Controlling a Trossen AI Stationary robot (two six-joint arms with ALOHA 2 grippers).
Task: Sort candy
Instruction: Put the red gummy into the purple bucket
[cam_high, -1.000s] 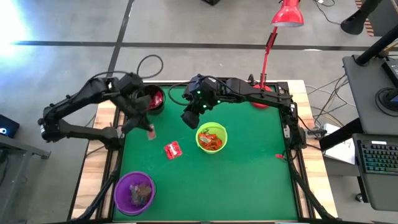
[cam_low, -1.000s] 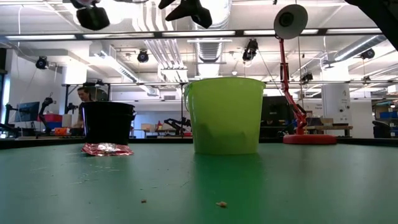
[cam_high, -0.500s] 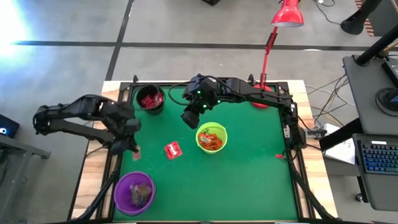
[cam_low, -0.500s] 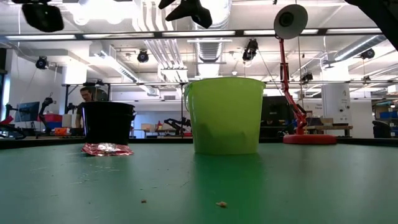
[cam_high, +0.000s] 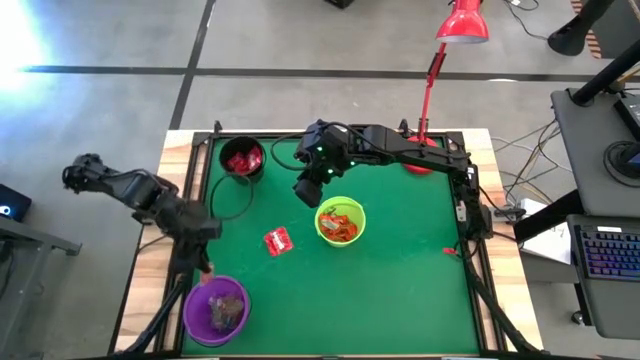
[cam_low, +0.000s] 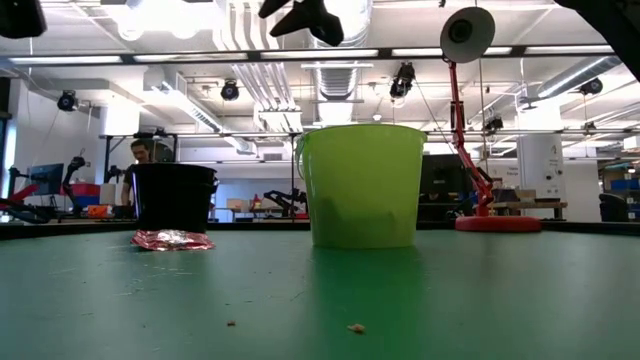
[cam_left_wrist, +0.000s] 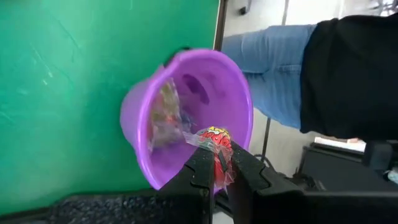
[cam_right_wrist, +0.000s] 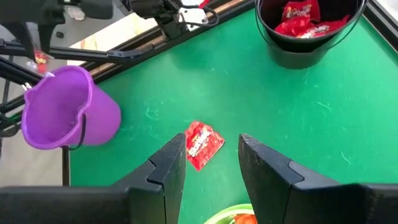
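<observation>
My left gripper (cam_high: 204, 262) is shut on a small candy (cam_left_wrist: 215, 144) with a red-and-yellow wrapper and clear twisted ends. It hangs just beyond the far rim of the purple bowl (cam_high: 215, 308), which holds pale wrapped candy (cam_left_wrist: 163, 118). A flat red packet (cam_high: 277, 240) lies on the green mat between the bowls. My right gripper (cam_high: 306, 190) stands open in the air above the mat, beside the lime-green bowl (cam_high: 340, 222) of orange-red candy. The black bowl (cam_high: 242, 160) at the far left holds red packets. My left gripper pinches the small candy's wrapper (cam_left_wrist: 217, 155) between its two fingertips (cam_left_wrist: 200, 163). The fingers slant down toward the purple bowl. The candy is lifted clear, with its red-and-yellow end and clear twist (cam_left_wrist: 198, 138) sticking out past the fingertips.
A red desk lamp (cam_high: 430, 100) stands at the table's far right. A person in jeans (cam_left_wrist: 273, 74) stands beyond the table's edge by the purple bowl. Open green mat (cam_high: 400, 290) lies near and right of the lime-green bowl.
My left gripper has swung from beside the black bowl toward the table's near-left corner and sunk a little. It has stayed shut on the candy and has rolled about its own line. It now hangs by the purple bowl.
</observation>
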